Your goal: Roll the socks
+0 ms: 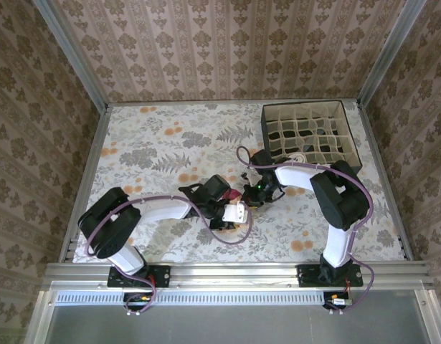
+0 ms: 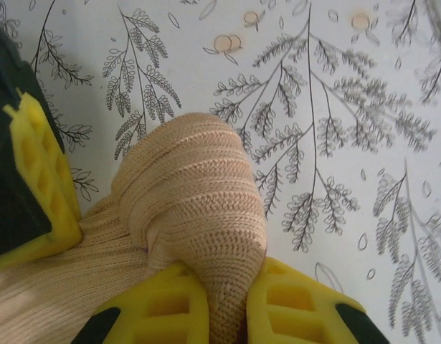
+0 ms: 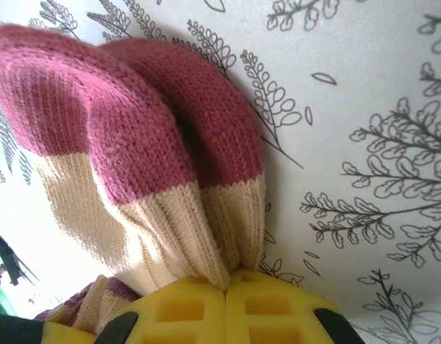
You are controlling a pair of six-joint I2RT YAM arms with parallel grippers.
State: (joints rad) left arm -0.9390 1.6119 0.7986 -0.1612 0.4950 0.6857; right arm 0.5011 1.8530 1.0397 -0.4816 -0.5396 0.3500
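Socks [image 3: 163,215] bunched at centre of table [image 1: 155,143], long axis left-right between claws; right gripper [image 3: 227,304] pinches tan ribbed part, left gripper [image 2: 221,315] pinches tan fold [image 2: 195,193]

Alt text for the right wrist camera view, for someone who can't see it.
The right gripper, yellow and shut, pinches a tan sock at the bottom edge. Two maroon-capped lobes of the sock rise above the pinch, against a white tablecloth printed with grey leafy sprigs.
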